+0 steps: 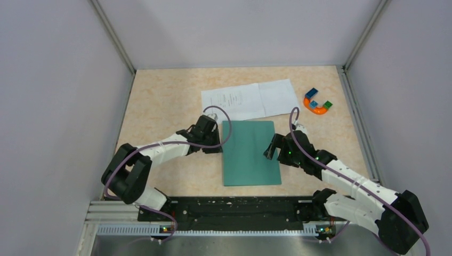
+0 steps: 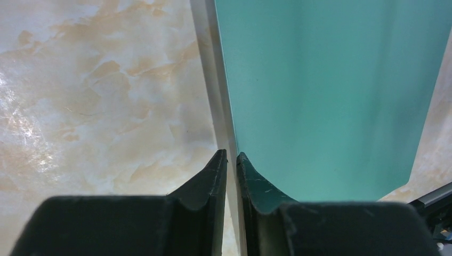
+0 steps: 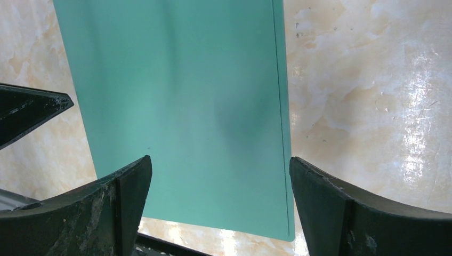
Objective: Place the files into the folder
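The teal folder lies shut and flat in the middle of the table. Two white files lie side by side just beyond it, a printed one and a nearly blank one. My left gripper stands at the folder's left edge. In its wrist view the left gripper has its jaws almost together, only a thin slit between them. The folder has its edge running into that slit; whether it is pinched is unclear. My right gripper hovers wide open over the folder's right edge.
A multicoloured horseshoe toy sits at the back right, beside the files. Grey walls close in the table on three sides. A black rail runs along the near edge between the arm bases.
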`<control>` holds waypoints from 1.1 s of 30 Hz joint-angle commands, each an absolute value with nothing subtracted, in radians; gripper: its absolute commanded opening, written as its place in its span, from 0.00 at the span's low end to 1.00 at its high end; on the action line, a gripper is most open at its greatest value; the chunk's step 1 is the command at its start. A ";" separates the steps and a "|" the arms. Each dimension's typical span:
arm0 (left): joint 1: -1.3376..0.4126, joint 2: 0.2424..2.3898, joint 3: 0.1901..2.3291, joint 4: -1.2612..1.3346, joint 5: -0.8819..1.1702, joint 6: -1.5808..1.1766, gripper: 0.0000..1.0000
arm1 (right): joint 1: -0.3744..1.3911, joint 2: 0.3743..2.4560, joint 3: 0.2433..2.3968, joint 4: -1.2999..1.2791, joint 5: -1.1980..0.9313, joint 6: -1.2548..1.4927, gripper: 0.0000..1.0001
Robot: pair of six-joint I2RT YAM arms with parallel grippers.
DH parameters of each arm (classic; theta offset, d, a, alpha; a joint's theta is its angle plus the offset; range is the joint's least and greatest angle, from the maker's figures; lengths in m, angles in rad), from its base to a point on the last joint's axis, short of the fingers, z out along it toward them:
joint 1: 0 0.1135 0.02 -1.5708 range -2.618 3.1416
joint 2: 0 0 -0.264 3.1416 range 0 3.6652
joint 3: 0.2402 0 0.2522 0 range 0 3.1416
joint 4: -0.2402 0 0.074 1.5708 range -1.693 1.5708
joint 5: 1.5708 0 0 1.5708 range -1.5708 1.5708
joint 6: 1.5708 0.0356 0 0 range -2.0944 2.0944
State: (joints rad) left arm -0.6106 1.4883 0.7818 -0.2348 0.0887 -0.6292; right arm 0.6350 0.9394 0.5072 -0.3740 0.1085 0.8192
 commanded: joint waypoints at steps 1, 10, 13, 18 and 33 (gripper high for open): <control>-0.614 1.491 0.787 -0.189 0.088 -0.617 0.17 | 0.645 0.942 0.536 -0.341 0.113 0.811 0.99; -0.614 1.502 0.781 -0.166 0.118 -0.612 0.16 | 0.644 0.948 0.531 -0.334 0.111 0.813 0.99; -0.616 1.514 0.781 -0.158 0.127 -0.610 0.15 | 0.644 0.948 0.528 -0.332 0.111 0.813 0.99; -0.618 1.535 0.786 -0.161 0.118 -0.610 0.12 | 0.644 0.947 0.523 -0.331 0.112 0.815 0.99; -0.619 1.588 0.774 -0.216 0.015 -0.604 0.00 | 0.644 0.947 0.529 -0.333 0.115 0.799 0.99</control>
State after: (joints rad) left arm -0.6163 1.5322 0.7837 -0.1814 0.0883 -0.6262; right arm 0.6350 0.9440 0.5056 -0.3599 0.1081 0.8177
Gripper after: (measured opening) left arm 0.010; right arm 0.986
